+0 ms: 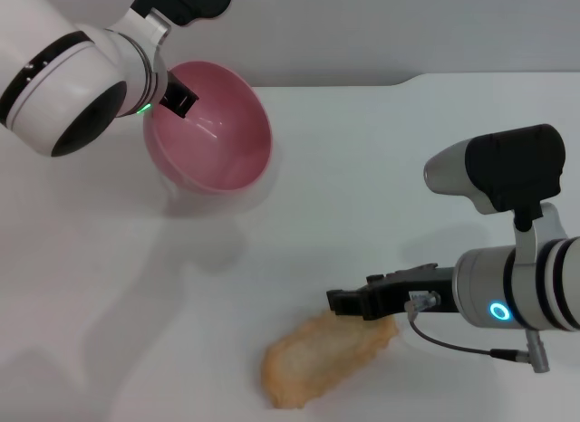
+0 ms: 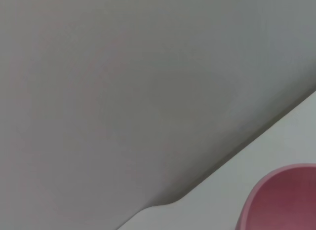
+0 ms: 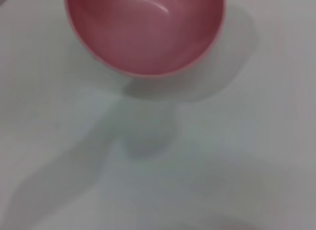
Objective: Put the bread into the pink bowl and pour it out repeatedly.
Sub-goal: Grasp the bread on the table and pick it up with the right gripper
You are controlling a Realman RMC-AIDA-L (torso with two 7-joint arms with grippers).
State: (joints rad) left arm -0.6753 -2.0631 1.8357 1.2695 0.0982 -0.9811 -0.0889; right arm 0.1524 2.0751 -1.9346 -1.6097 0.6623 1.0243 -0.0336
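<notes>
The pink bowl [image 1: 216, 143] is held off the table at the back left, tilted with its empty, glossy inside facing me. My left gripper [image 1: 178, 94] is shut on the bowl's rim, with one finger inside it. The bowl also shows in the left wrist view [image 2: 284, 200] and the right wrist view [image 3: 143, 32]. The bread [image 1: 317, 360] lies on the white table [image 1: 408, 168] at the front centre, pale tan side up. My right gripper [image 1: 362, 302] is low over the bread's right end. I cannot tell whether it touches the bread.
The table's far edge [image 1: 344, 81] runs just behind the bowl, with a step in it at the right. The bowl's shadow [image 1: 195, 223] falls on the table below it.
</notes>
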